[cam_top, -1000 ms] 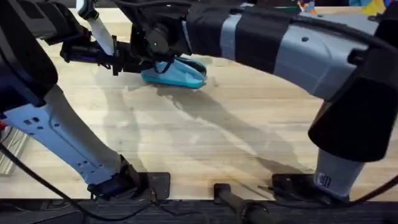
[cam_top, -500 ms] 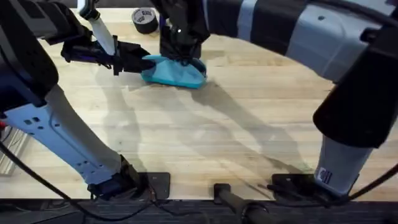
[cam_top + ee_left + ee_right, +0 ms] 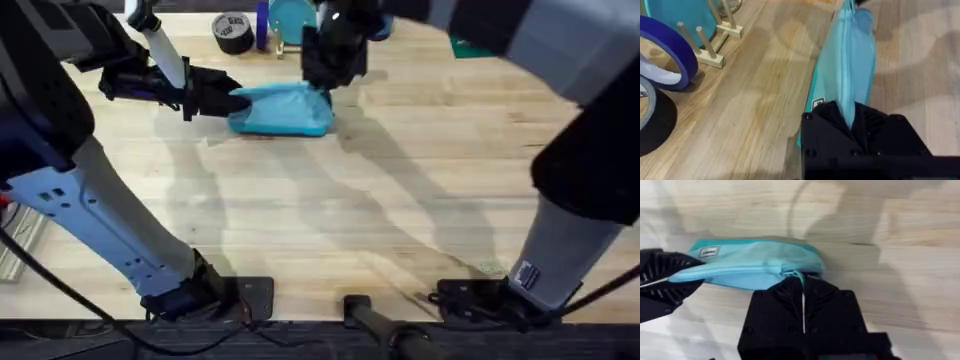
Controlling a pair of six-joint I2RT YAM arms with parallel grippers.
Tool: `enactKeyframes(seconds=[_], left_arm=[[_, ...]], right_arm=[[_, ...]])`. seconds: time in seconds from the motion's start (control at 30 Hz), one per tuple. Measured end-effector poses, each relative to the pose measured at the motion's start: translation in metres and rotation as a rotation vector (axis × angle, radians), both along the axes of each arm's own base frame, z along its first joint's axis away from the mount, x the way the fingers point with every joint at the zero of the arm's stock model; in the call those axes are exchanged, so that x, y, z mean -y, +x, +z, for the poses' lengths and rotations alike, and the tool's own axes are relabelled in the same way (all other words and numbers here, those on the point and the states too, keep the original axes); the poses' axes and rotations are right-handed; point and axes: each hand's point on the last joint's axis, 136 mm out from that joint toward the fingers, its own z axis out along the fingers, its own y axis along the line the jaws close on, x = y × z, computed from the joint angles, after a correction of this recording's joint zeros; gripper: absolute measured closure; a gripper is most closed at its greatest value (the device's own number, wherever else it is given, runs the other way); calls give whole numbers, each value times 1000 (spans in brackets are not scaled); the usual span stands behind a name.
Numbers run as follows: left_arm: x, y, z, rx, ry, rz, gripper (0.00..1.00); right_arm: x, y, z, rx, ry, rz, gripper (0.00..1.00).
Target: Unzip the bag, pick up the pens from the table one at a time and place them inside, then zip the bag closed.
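Bag [image 3: 280,108] light blue, zipped along top, both ends hidden under fingers: left gripper [image 3: 232,99] clamped on one end, right gripper [image 3: 802,287] pinching zipper pull [image 3: 799,276].

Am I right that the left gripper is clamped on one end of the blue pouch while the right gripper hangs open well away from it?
Not quite. The left gripper is indeed clamped on one end of the bag, but the right gripper is not open or away: the right wrist view shows it shut on the zipper pull at the pouch's other end.
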Motion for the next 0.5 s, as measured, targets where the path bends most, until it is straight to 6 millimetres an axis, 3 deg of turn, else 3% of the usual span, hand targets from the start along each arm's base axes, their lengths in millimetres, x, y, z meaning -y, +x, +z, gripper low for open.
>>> enactKeyframes(seconds=[0.2,0.5], left_arm=[[5,-1,3,-7,-23,-3,958],[9,-1,5,-11,-37,-8,959]], right_arm=[[31,15,16,14,10,-9,970],[41,19,15,-36,81,16,969]])
